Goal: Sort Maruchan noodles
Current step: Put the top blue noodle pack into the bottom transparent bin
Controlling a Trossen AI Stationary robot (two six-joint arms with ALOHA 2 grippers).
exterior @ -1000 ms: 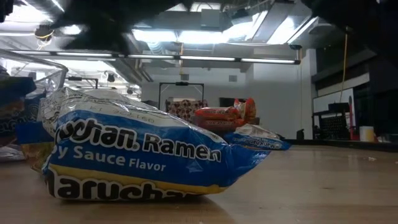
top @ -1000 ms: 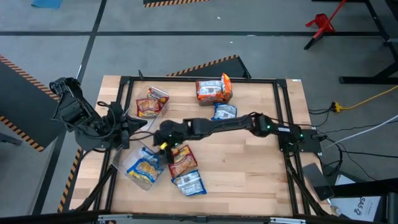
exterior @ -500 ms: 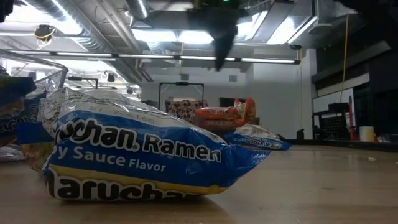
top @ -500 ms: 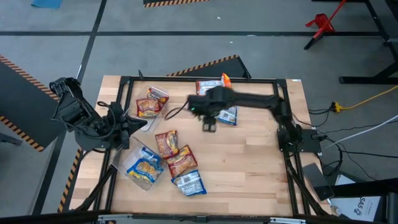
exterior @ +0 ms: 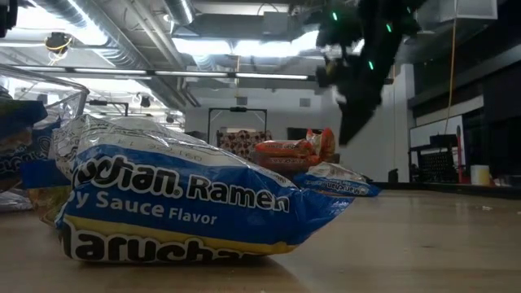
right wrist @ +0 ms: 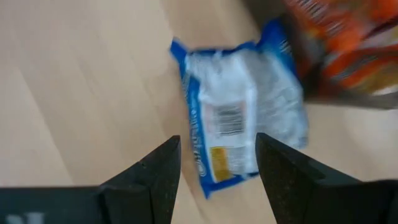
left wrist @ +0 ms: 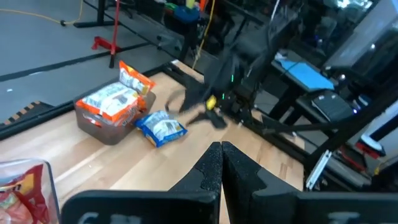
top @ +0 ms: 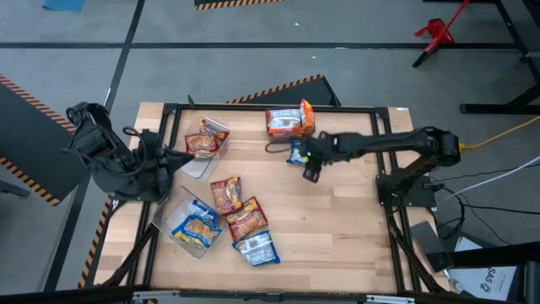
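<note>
While our right jaws (top: pixel 310 171) hang parted and empty above the counter (top: pixel 337 228), a blue-and-white noodle packet (right wrist: pixel 239 134) lies flat just ahead of them, in line with the gap between the two fingers. Beyond that packet, on its far side from the jaws, sits a clear bin (top: pixel 289 125) holding orange packets, and the two look to be touching or nearly so. Our left jaws (left wrist: pixel 221 163) are clenched on nothing, parked off at the counter's left edge, well away from the work.

The remaining packets (top: pixel 240 215) lie scattered behind the right jaws, toward the near-left part of the counter, beside two more bins (top: pixel 196 232) with packets in them.

We judge the main risk to be the crinkly wrapper: if the jaws come down on the flat face, they may slide off or push the packet under the bin's wall. A descent too close to the bin could also nudge it.
</note>
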